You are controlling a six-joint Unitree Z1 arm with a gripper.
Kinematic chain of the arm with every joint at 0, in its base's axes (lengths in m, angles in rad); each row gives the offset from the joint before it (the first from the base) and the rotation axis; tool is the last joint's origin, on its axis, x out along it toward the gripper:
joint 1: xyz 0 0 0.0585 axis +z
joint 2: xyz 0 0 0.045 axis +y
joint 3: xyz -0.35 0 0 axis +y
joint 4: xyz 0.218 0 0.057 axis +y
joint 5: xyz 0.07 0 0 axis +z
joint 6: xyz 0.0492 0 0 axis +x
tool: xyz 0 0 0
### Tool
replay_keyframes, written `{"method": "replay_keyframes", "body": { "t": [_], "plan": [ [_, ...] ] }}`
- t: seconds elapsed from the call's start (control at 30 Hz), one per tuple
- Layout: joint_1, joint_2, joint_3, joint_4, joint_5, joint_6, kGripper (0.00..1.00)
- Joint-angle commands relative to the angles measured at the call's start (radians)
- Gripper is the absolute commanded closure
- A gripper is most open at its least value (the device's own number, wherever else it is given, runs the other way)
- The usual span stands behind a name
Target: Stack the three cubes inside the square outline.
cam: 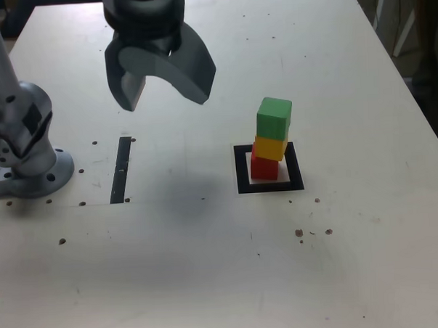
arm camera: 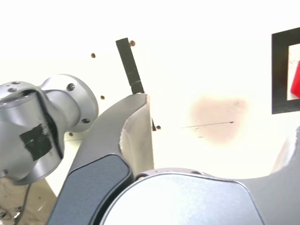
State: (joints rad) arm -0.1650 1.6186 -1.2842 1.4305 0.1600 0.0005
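Within square outline (cam: 269, 185): three smooth blocky cubes (cam: 272, 140) stacked; hand (cam: 165, 94) spread, empty.

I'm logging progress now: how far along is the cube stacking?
Stacking looks done: red cube sits inside the square outline, yellow cube on it, green cube on top, slightly offset. The gripper is open, empty, high and apart from the stack. Nothing visibly remains.

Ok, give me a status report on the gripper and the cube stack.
Gripper open, empty, raised clear of stack. Green cube on yellow cube on red cube, inside square outline. Nothing in the way.
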Motion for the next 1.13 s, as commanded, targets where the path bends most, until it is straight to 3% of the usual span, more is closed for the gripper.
{"method": "replay_keyframes", "body": {
  "t": [0.0, 0.27, 0.67, 1.1],
  "plan": [
    [-0.001, -0.033, 0.073, -0.035, -0.01, -0.023, 0.0],
    [-0.001, -0.112, 0.286, -0.151, -0.03, -0.08, 0.0],
    [-0.001, -0.126, 0.52, -0.368, -0.111, -0.101, 0.0],
    [-0.001, -0.102, 0.555, -0.417, -0.11, -0.093, 0.0]
  ]
}}
